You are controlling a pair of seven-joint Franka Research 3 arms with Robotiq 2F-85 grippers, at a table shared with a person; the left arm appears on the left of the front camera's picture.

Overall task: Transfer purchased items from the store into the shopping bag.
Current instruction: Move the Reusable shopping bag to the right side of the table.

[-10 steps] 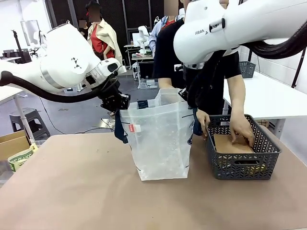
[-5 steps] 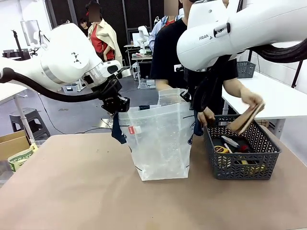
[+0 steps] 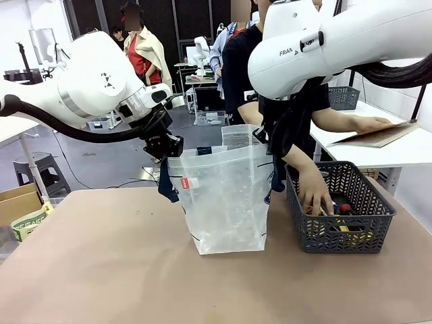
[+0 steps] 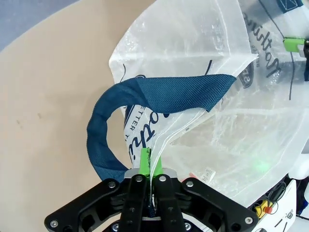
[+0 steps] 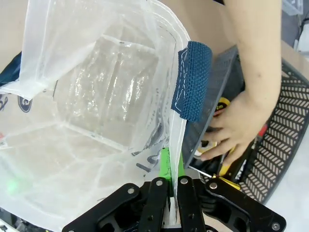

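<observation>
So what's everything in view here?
Translucent whitish plastic shopping bag with dark blue handles: one, upright, mid-table.
Dark grey lattice plastic basket: one, right of the bag.
Small packaged items: several, yellow, red, black, inside the basket; count unclear.
Brown cardboard sheet: one, held over the white side table.
Brown table: one, under bag and basket.
Person's hands: two; one in the basket, other on the sheet.
Left gripper, right gripper: black, green pads, each shut on the bag's rim.

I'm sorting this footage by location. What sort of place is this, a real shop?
Probably a robotics lab staging a checkout, not a real shop: a white left arm and right arm hold the shopping bag open on a brown table, with a white worktable and a stool behind.
</observation>
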